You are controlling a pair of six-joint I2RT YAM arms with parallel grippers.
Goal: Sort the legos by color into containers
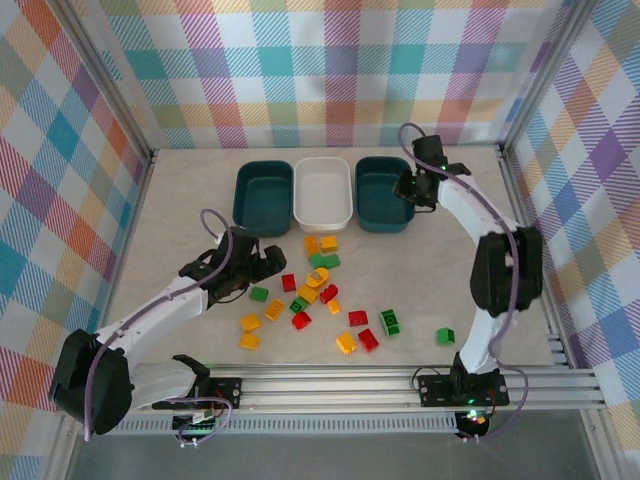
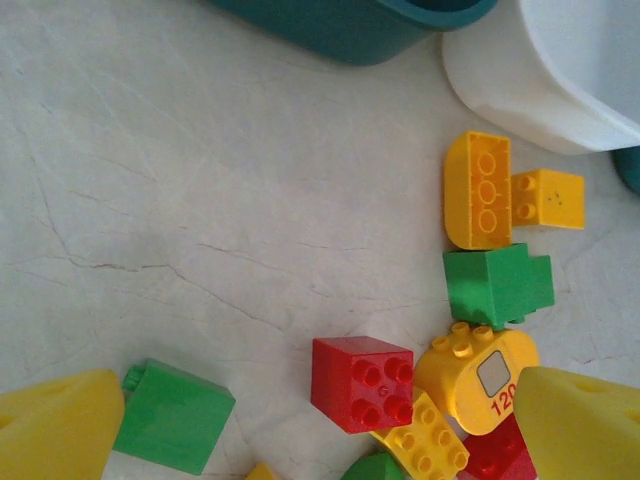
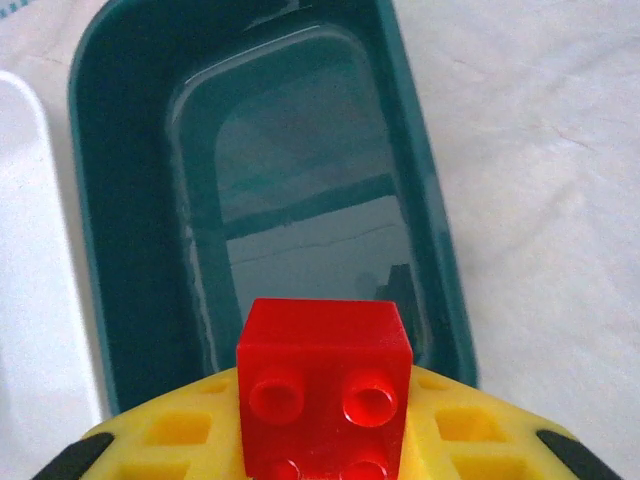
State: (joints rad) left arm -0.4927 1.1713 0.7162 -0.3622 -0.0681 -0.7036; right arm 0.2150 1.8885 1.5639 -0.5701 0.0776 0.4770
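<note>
My right gripper (image 1: 412, 189) hangs over the right dark teal tub (image 1: 381, 194), shut on a red lego (image 3: 325, 385) held between its yellow fingers (image 3: 480, 432). Below it that tub (image 3: 270, 200) is empty. The white tub (image 1: 323, 193) and the left teal tub (image 1: 263, 197) stand beside it. My left gripper (image 1: 268, 266) is low at the left edge of the scattered red, green and yellow legos (image 1: 312, 295) and is open. A red lego (image 2: 362, 382) lies on the table between its yellow fingertips (image 2: 55, 430), and a green one (image 2: 172, 415) sits by the left tip.
One green lego (image 1: 445, 336) lies apart at the right, near the right arm's base. The tubs stand in a row at the back of the mat. A checked backdrop walls in the table, and an aluminium rail (image 1: 350, 385) runs along the near edge.
</note>
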